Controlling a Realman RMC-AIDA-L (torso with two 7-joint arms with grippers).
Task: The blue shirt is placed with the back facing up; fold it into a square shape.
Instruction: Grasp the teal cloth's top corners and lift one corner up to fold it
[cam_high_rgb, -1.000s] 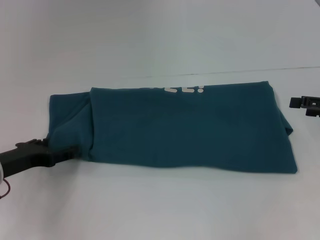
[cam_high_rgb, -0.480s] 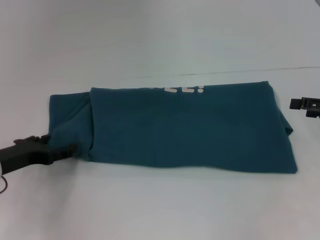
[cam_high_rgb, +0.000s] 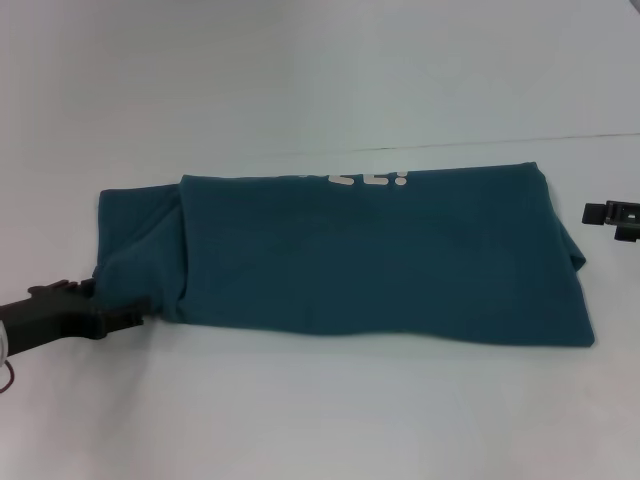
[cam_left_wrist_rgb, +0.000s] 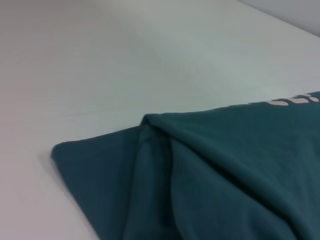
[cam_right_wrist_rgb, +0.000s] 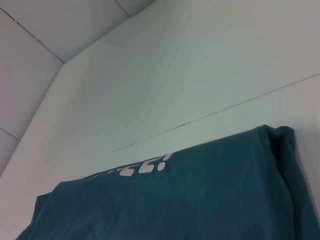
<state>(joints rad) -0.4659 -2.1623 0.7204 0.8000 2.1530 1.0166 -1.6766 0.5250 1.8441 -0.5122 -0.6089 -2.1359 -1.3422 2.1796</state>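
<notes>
Blue shirt (cam_high_rgb: 340, 255) lying across table (cam_high_rgb: 320, 420), left gripper (cam_high_rgb: 125, 318) at its near-left corner (touching), right gripper (cam_high_rgb: 610, 213) apart off right edge

Teal-blue shirt (cam_high_rgb: 380, 260), white lettering (cam_high_rgb: 368, 180)

Three cameras, one shirt

The head camera looks down from far; both wrist cameras sit low and close, all sharing the blue shirt (cam_high_rgb: 350, 255).

white lettering on blue shirt (cam_high_rgb: 380, 260) unreadable
</notes>
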